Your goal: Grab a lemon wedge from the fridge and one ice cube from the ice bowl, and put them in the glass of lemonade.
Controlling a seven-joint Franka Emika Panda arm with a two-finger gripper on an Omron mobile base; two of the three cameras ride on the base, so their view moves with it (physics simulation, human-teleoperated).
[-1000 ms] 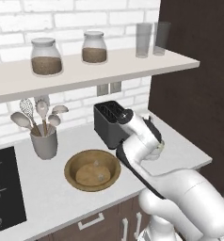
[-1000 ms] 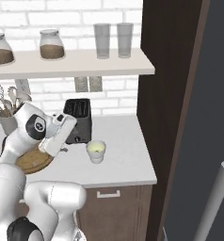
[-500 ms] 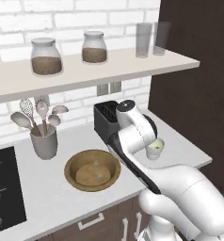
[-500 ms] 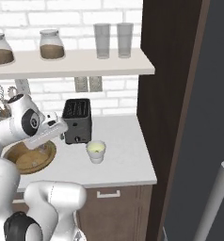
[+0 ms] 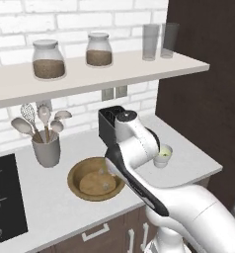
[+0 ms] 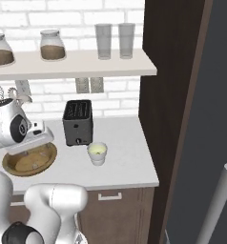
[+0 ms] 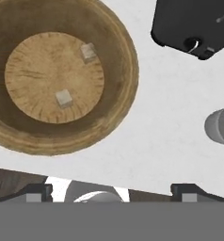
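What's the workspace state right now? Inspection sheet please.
Surface: white counter, black cooktop at its left end.
Job's things: ice bowl holds two ice cubes, apart from each other; glass of lemonade stands in front of the toaster; lemon wedge: nothing seen.
Clutter: utensil crock, two jars and two tall glasses on the shelf.
Gripper: gripper above the counter beside the bowl, fingers apart, holding nothing.
Cables: nothing seen.
Surroundings: brick wall, grey fridge door at right.
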